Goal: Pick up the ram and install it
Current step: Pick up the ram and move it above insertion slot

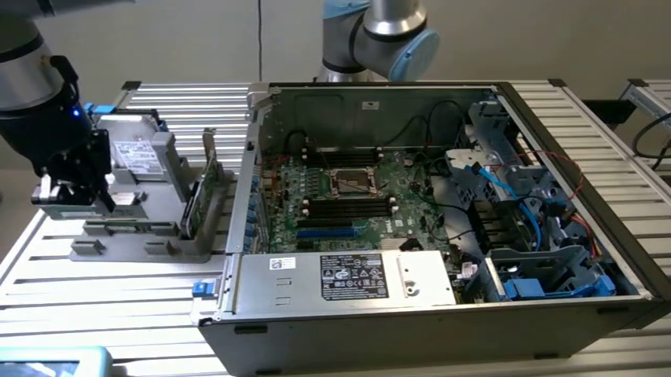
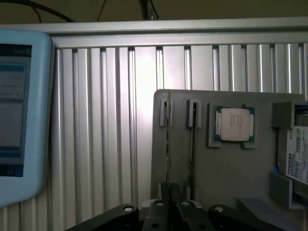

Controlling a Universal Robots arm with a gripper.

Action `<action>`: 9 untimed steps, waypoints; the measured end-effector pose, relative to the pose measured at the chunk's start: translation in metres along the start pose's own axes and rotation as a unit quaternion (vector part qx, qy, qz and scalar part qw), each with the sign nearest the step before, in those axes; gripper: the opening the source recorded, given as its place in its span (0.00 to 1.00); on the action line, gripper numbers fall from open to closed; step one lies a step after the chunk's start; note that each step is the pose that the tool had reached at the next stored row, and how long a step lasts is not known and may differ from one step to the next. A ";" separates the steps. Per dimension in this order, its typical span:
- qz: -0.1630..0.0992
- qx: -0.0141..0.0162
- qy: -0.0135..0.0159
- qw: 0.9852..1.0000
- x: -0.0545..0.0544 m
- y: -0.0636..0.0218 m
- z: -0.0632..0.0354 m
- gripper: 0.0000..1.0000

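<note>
My gripper (image 1: 75, 195) hangs almost shut, over the tray (image 1: 126, 251) at the exterior view's left, holding the ram (image 2: 167, 144): light, stiff, fragile, so I judge its top edge the safest hold.

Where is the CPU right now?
The CPU sits on the gray tray in the wrist view, between the slotted holders and the Toshiba hard drive.
</note>
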State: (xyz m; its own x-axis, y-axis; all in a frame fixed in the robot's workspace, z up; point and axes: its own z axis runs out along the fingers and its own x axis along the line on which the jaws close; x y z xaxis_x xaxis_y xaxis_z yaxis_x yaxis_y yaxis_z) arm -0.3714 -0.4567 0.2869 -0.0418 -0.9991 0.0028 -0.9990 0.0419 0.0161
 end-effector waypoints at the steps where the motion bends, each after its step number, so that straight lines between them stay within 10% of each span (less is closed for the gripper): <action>1: 0.000 0.000 0.000 1.000 0.000 0.0000 -0.0045 0.13; 9: 0.000 0.000 0.000 1.000 0.002 -0.0131 -0.0412 0.13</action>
State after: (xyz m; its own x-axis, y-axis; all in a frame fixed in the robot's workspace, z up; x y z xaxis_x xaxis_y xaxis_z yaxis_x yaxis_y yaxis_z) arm -0.3577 -0.4595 0.3279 -0.0417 -0.9991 0.0027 -0.9990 0.0417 0.0161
